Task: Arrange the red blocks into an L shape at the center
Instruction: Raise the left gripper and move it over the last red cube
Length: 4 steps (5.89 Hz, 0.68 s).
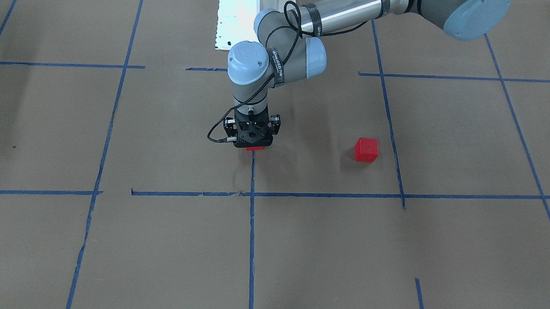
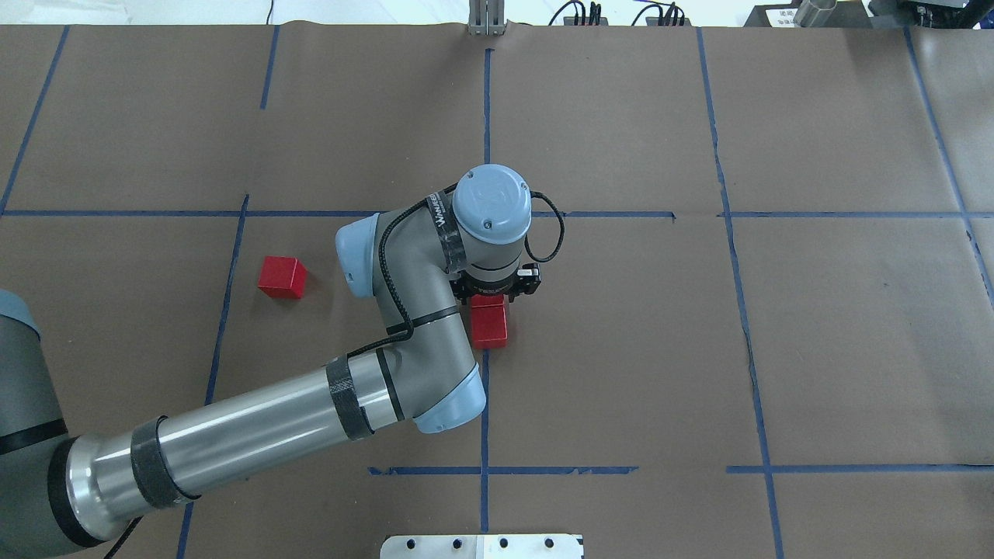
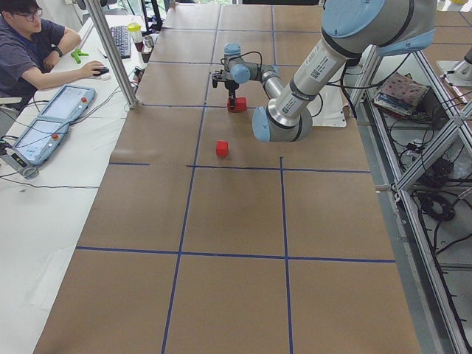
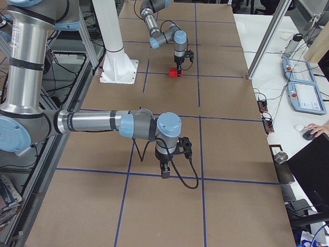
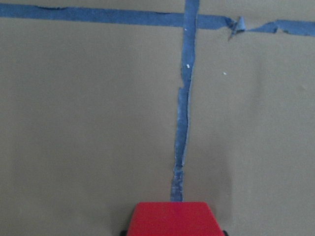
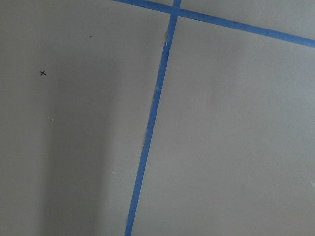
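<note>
My left gripper points straight down at the centre of the brown paper, on the long blue tape line. It is opening around a red block whose edge peeks out under it. A second red block lies right against that one on the robot's side. The third red block sits alone, one cell toward my left. My right gripper shows only in the exterior right view, low over bare paper; I cannot tell whether it is open or shut.
The white metal base stands at the table's robot-side edge. My left arm's elbow and forearm hang over the paper between the base and the lone block. An operator sits at a desk beyond the table.
</note>
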Each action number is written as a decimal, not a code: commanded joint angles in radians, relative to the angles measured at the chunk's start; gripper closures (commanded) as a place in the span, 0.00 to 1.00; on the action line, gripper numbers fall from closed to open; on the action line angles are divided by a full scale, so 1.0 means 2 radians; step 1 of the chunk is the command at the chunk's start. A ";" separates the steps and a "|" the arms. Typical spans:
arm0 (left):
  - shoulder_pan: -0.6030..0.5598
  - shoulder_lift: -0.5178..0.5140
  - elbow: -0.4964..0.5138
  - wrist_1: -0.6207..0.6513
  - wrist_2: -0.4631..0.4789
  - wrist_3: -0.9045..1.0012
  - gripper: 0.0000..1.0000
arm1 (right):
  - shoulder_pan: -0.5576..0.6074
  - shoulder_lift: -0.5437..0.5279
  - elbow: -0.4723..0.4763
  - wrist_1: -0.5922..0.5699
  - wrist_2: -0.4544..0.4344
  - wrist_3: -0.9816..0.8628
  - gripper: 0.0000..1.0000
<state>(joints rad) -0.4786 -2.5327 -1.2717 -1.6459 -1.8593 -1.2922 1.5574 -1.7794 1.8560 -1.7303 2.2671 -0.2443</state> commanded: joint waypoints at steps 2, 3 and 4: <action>-0.025 0.050 -0.104 0.015 -0.001 0.009 0.00 | 0.000 0.000 0.002 0.000 0.000 0.001 0.01; -0.051 0.085 -0.146 0.024 -0.031 0.043 0.00 | 0.000 0.000 0.003 0.000 0.000 0.001 0.01; -0.089 0.132 -0.177 0.024 -0.079 0.069 0.00 | 0.000 0.000 0.003 0.000 0.000 0.001 0.01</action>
<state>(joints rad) -0.5910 -2.3520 -1.5587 -1.6024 -1.9391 -1.2051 1.5570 -1.7794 1.8616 -1.7303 2.2672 -0.2425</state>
